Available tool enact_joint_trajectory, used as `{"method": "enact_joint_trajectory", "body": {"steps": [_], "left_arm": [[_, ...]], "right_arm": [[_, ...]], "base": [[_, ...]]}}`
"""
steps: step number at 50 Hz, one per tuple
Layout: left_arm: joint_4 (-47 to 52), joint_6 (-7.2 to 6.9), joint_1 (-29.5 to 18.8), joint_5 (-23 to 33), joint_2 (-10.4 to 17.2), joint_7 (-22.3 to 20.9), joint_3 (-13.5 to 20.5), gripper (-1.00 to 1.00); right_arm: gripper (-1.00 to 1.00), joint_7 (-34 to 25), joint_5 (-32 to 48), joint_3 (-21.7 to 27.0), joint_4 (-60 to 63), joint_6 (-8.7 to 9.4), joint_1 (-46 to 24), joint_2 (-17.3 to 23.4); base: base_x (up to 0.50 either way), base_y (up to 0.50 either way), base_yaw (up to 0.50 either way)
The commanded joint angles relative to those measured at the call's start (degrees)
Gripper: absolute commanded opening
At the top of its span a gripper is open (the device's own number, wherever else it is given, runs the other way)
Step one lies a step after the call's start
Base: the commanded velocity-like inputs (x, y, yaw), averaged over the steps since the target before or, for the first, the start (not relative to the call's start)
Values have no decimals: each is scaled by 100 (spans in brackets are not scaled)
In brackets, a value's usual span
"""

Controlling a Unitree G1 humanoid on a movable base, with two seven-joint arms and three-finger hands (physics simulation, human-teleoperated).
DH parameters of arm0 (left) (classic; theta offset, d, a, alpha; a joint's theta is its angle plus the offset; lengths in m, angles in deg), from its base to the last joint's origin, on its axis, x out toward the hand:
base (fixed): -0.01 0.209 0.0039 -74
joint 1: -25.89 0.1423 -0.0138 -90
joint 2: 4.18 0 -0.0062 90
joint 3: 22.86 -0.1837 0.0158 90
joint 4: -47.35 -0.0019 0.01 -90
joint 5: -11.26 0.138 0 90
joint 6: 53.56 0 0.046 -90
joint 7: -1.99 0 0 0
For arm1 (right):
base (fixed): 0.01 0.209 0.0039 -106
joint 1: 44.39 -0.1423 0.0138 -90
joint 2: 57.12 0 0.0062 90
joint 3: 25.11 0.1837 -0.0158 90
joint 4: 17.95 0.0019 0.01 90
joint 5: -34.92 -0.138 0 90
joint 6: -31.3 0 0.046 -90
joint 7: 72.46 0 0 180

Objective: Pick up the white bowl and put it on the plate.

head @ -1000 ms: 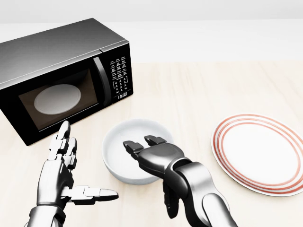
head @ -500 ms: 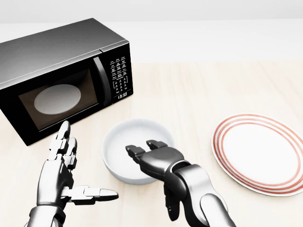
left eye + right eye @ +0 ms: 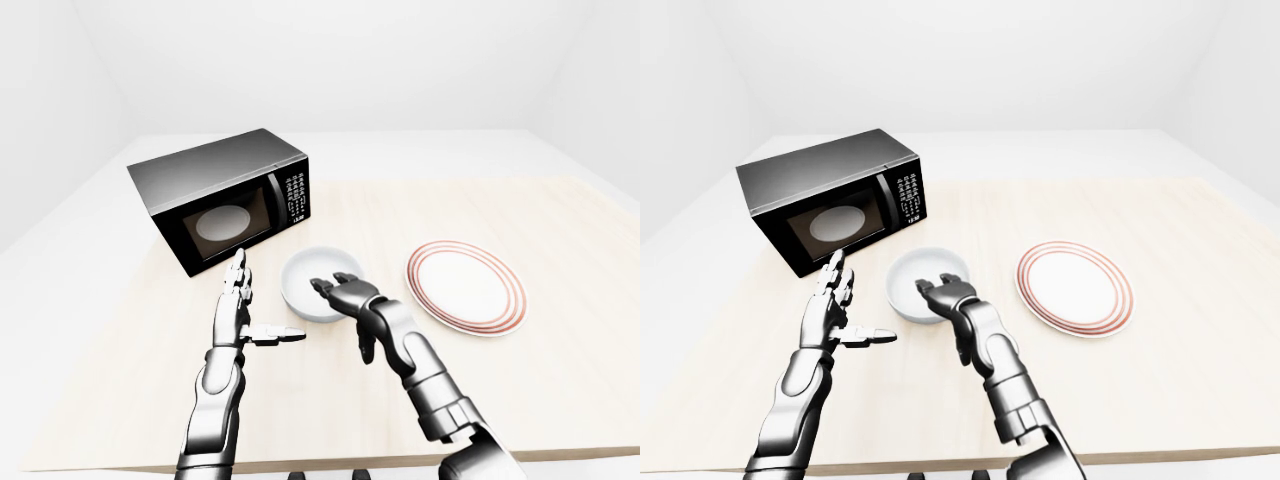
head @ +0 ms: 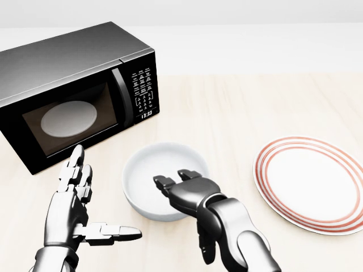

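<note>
Pale wooden table [image 4: 238,107]: right hand [image 4: 187,192], fingers half-curled, unclosed, over the white bowl [image 4: 156,170] rim; pinch firmly before lifting toward the plate [image 4: 309,181]

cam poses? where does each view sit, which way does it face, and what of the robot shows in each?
Head view: on the head, angled down close at the white bowl, microwave and plate; left robot hand and right robot hand show.
Left-eye view: on the head, wider, whole table and far wall; both forearms.
Right-eye view: paired eye, nearly the same picture.
Shared by all: bowl, plate, microwave, both hands.
</note>
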Motion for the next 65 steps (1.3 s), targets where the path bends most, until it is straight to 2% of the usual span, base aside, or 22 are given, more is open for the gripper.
{"method": "enact_joint_trajectory", "body": {"steps": [1, 15, 16, 17, 18, 42, 45, 49, 56, 65], "left_arm": [[0, -1, 0, 0, 0, 0, 0, 100], [1, -2, 0, 1, 0, 1, 0, 100], [0, -1, 0, -1, 0, 0, 0, 100], [0, -1, 0, -1, -1, 1, 0, 100], [0, 1, 0, 0, 0, 1, 0, 100], [0, -1, 0, -1, 0, 0, 0, 100], [0, -1, 0, -1, 0, 0, 0, 100], [0, -1, 0, -1, 0, 0, 0, 100], [0, 0, 0, -1, 0, 1, 0, 100], [0, -1, 0, -1, 0, 1, 0, 100]], "right_arm": [[100, 166, 31, 3, -256, 0, -61, 10], [100, 251, 71, 2, -422, 0, -61, 33], [55, 248, 70, 2, -419, 0, -57, 33], [24, 241, 64, 4, -414, 0, -60, 32], [-100, 174, 26, 12, -362, 0, -31, 31], [-100, 412, 5, -18, -477, 0, -18, 2], [-100, 552, -62, 19, -493, 0, -86, -14], [-100, 1050, -114, 88, -603, 0, -297, -36], [-100, 1444, -332, 137, -511, 0, -440, -61], [-100, 1442, -456, 146, -330, 0, -456, -58]], "base": [[0, 0, 0], [0, 0, 0], [0, 0, 0], [0, 0, 0], [0, 0, 0], [0, 0, 0], [0, 0, 0], [0, 0, 0], [0, 0, 0], [0, 0, 0]]}}
